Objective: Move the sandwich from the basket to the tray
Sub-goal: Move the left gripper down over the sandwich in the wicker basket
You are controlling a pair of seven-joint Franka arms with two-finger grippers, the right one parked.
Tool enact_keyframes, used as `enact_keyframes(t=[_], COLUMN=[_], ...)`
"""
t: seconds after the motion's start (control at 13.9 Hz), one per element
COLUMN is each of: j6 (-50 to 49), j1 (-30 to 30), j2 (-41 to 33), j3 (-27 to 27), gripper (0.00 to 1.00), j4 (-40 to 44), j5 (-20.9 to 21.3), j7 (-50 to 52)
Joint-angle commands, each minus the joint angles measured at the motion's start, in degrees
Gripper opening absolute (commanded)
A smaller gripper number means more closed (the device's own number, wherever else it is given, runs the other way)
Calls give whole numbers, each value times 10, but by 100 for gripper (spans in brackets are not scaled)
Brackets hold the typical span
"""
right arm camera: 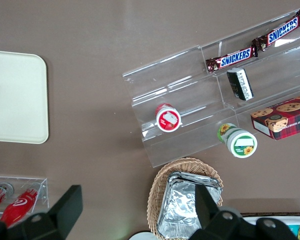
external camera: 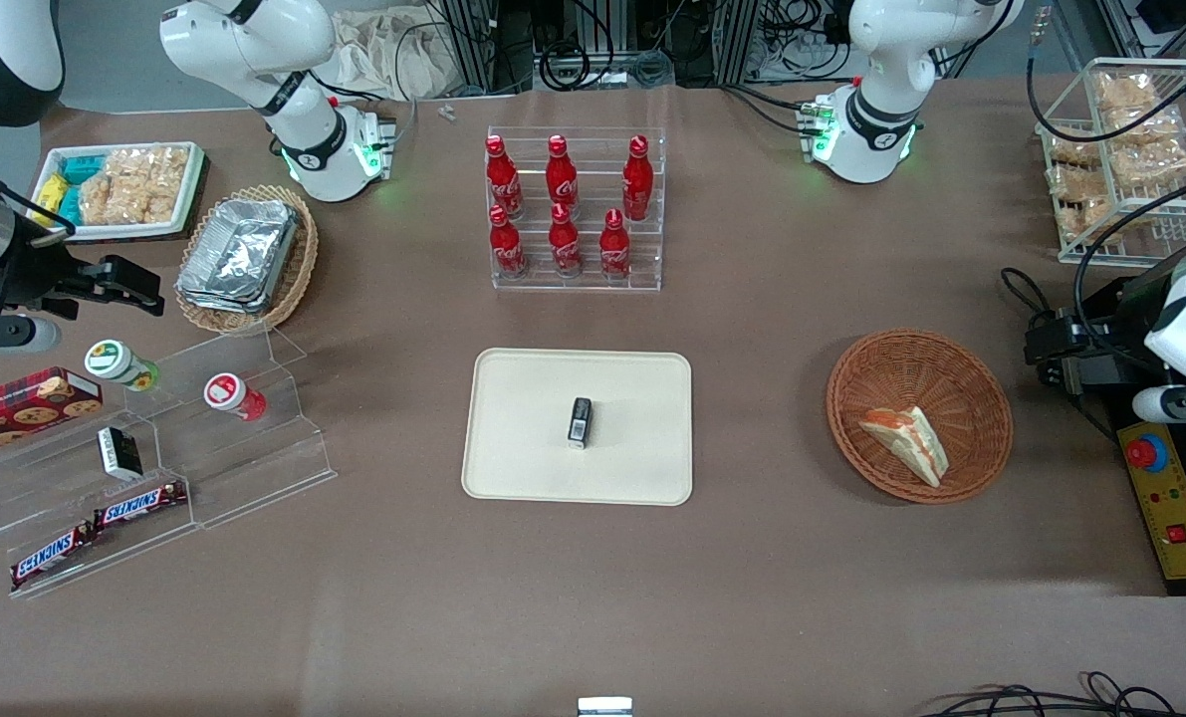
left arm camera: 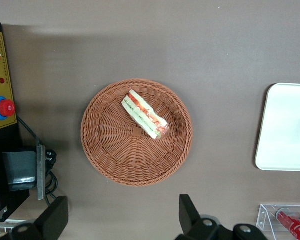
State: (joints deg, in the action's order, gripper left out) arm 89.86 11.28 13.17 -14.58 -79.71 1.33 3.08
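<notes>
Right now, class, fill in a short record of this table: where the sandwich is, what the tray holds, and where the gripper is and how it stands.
sandwich: lying in the basket, untouched
tray: at table centre, holds one small dark box
gripper: above the table beside the basket, open, holding nothing
task step done: none yet

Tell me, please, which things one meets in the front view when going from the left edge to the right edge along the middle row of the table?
Clear stepped display stand → tray with a small dark object on it → basket holding the sandwich → the working arm's hand, open above the table beside the basket.
</notes>
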Motion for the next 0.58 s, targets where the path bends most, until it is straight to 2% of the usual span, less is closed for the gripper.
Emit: enact_keyframes(t=[0.0,0.36,0.51], j6=[-7,-4,23], j1=[-4,-5,-4], j2=[3,19,32], j3=[-1,-2,-1], gripper=[99,99,99], j4=[2,-7,-45], j5=[10,8,6], j7=[-9,0,3])
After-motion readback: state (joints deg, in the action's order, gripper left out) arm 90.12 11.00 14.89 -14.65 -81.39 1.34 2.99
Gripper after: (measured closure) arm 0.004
